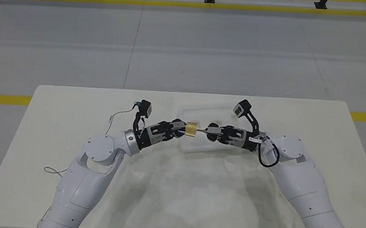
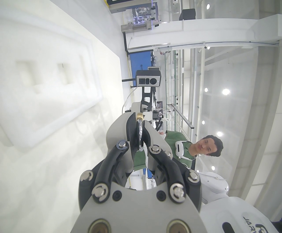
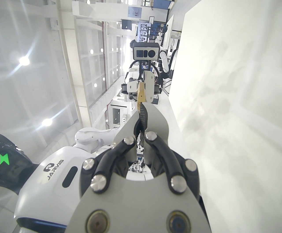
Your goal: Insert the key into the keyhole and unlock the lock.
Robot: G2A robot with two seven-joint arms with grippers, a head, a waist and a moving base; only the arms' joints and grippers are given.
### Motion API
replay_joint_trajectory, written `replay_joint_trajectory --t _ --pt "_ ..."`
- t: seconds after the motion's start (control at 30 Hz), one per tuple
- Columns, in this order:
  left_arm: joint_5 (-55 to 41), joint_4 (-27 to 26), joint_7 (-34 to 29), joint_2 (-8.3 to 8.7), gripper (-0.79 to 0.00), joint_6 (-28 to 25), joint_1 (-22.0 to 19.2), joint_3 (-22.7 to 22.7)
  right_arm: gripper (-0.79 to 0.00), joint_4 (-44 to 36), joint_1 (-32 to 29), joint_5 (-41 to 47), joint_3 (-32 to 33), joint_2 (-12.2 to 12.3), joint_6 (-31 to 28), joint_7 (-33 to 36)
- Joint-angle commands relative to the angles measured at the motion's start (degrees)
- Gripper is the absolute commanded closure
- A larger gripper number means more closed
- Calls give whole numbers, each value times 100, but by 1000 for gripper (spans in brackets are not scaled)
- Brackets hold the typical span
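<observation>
So here's where you're at: both your arms meet over the middle of the table (image 1: 76, 114), held up off the surface. Your left gripper (image 1: 181, 128) (image 2: 140, 123) is clamped on the lock (image 1: 193, 128) (image 2: 140, 136). In the left wrist view the steel shackle sits pinched between the pads, with a bit of the brass body poking out past the fingertips. Your right gripper (image 1: 212, 131) (image 3: 142, 110) comes in from the lock's 3 o'clock side, while the left one sits at its 9 o'clock, so the two point nose to nose. The right fingers are squeezed together on the key (image 1: 203, 130) (image 3: 139, 105), and only a short bit of it sticks out past the tips. From the right wrist view the lock (image 3: 141, 92) is edge-on, right in line with the key. The key's tip is at the lock's 3 o'clock face, touching or as good as. I honestly can't tell whether it's in the keyhole or just resting against it. Below all this is a white foam tray (image 1: 199, 109) (image 2: 66, 92) with a few cutouts, stretching from under the lock toward 3 o'clock. Over at the table's 9 o'clock side, a thin white cable (image 1: 110, 119) lies near your left arm.
</observation>
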Motion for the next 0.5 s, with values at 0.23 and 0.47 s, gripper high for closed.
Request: replay_joint_trajectory --t 0.23,0.47 --pt "-7 31 17 29 0 -11 -14 -14 0 133 81 48 -57 -14 -42 -12" --pt "-3 37 14 49 0 -5 -25 -2 0 163 85 46 -60 -12 -58 -50"
